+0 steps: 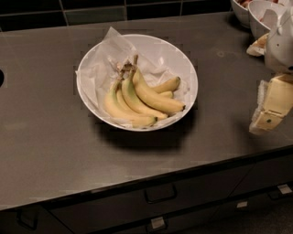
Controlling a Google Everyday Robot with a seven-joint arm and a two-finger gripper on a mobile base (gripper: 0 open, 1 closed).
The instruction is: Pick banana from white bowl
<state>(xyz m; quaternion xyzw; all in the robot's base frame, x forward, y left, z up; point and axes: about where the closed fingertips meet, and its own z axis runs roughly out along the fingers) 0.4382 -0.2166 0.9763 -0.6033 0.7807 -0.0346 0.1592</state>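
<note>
The white bowl (pixel 182 58) sits mid-counter, lined with crumpled white paper. The banana (pixel 155 100) lies in it right of centre: long, thick and curved, its thin stem pointing to the back and its dark tip toward the front right rim. A joined bunch of three greener bananas (pixel 124 109) lies against its left side. Two smaller yellow bananas (pixel 167 85) lie behind it to the right. My gripper (pixel 265 119) hangs at the right edge of the view, above the counter, well to the right of the bowl and touching nothing.
The bowl stands on a dark grey counter (pixel 50 137) with drawers below the front edge. Smaller white bowls with reddish food (pixel 256 13) stand at the back right, just behind my arm. A dark tiled wall runs along the back.
</note>
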